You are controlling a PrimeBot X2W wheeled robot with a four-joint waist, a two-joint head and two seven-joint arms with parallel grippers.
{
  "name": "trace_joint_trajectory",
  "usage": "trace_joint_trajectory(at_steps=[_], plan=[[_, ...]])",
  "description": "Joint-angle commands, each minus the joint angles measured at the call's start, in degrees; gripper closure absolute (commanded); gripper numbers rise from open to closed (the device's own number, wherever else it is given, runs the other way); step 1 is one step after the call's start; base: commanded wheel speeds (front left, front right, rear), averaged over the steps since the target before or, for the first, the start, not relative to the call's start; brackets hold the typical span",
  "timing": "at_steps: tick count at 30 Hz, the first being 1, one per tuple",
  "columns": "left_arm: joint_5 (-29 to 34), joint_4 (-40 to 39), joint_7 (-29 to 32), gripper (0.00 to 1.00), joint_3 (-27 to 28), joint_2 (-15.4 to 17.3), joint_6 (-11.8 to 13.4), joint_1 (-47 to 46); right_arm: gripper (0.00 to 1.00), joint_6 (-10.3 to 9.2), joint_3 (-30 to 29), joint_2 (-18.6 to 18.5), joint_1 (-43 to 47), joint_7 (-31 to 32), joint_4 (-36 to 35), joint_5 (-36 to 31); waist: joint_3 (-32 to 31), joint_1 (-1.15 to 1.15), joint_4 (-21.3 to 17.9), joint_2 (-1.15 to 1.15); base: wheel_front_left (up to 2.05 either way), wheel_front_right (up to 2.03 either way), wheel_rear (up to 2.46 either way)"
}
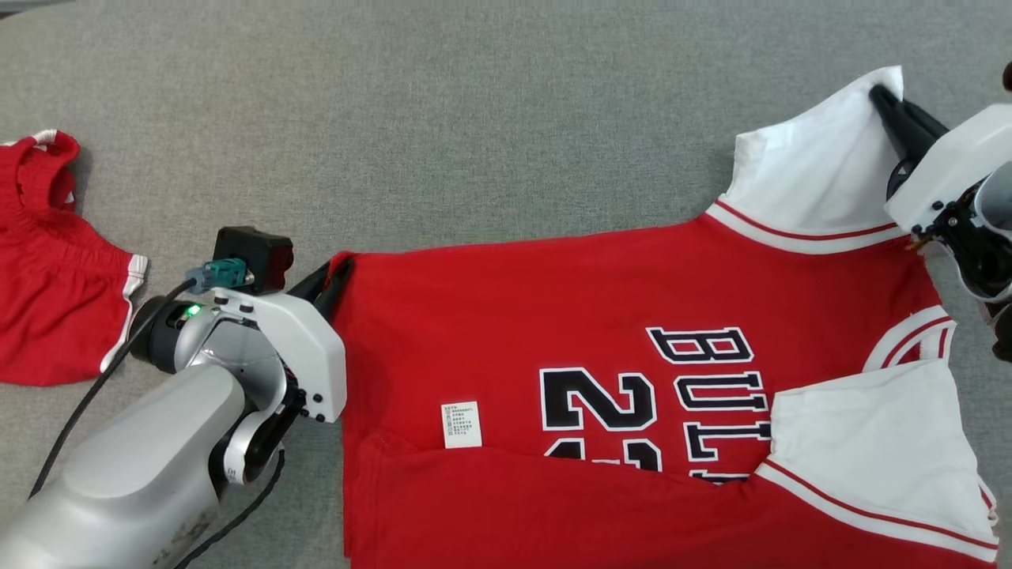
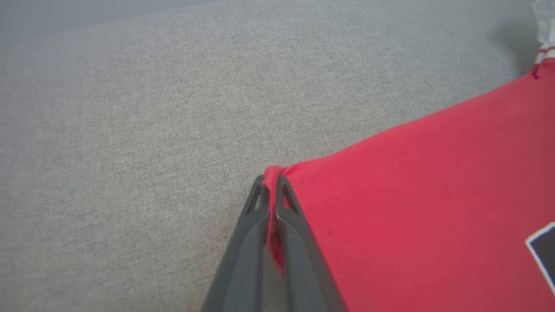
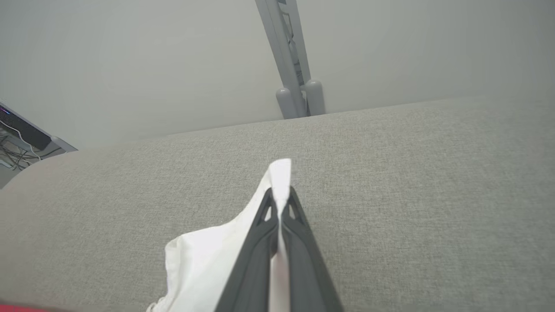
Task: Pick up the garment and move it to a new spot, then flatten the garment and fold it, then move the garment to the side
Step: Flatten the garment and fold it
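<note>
Because both grippers are pinching its far edge, you have the red short-sleeved cotton jersey with white sleeves and black lettering (image 1: 553,316) held at two ends. It lies right of centre on the grey woven fabric surface (image 1: 474,118).

Your left gripper (image 1: 336,273) is clamped on the far corner of the red hem. In the left wrist view, a thin fold of red cloth is squeezed between its dark fingers (image 2: 286,203). Your right gripper (image 1: 879,93) is closed on the tip of the far white sleeve (image 1: 806,174). In the right wrist view, white cloth pokes out past its fingertips.

This spread looks chosen so the far side stays straight when lifted, ready for folding toward you. The near side already lies lapped over the lettering, with a small white care label (image 1: 461,424) showing. The near white sleeve (image 1: 862,427) lies flat over the chest.

Lift both ends evenly, since a slack middle would probably wrinkle. The crumpled red shorts with white trim (image 1: 47,276) sit well apart on the left.
</note>
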Motion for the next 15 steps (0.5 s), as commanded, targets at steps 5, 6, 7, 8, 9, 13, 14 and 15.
trace_joint_trajectory(at_steps=[5,6,7,8,9,13,14,15], plan=[[-1.3,-0.6,2.5,1.0,-1.0,2.6,-0.7,2.3,1.0,0.02,3.5,-1.7,3.1,3.9,-2.9,3.2,-4.2,0.0,-1.2,0.0,0.0,0.0,0.0],[-1.6,-0.7,3.1,1.0,-1.2,3.0,-0.8,2.7,1.0,0.02,4.1,-2.1,3.3,4.8,-3.4,3.9,-4.8,0.0,-1.5,0.0,0.0,0.0,0.0],[-1.8,-0.9,3.7,1.0,-1.3,3.4,-0.9,3.1,1.0,0.02,4.7,-2.5,3.7,5.5,-4.2,4.4,-5.5,0.0,-1.7,0.0,0.0,0.0,0.0],[-2.2,-1.1,4.3,1.0,-1.4,3.8,-0.9,3.6,1.0,0.02,5.3,-2.6,4.0,6.3,-4.6,4.9,-6.2,0.0,-2.0,0.0,0.0,0.0,0.0],[-2.6,-1.5,4.7,1.0,-1.5,4.3,-0.9,4.0,1.0,0.02,5.9,-2.9,4.3,7.0,-5.1,5.4,-6.8,0.0,-2.3,0.0,0.0,0.0,0.0],[-3.5,-2.8,5.2,1.0,-1.2,5.7,-0.4,5.1,1.0,0.02,7.7,-4.3,5.0,9.1,-6.3,6.2,-9.0,0.0,-3.3,0.0,0.0,0.0,0.0],[-3.6,-3.2,5.2,1.0,-1.2,6.1,-0.3,5.3,1.0,0.02,8.1,-4.5,5.4,9.8,-6.6,6.6,-9.4,0.0,-3.6,0.0,0.0,0.0,0.0],[-3.7,-3.7,5.2,1.0,-1.1,6.3,-0.3,5.5,1.0,0.02,8.4,-4.7,5.7,10.5,-6.9,6.9,-9.8,0.0,-3.8,0.0,0.0,0.0,0.0]])
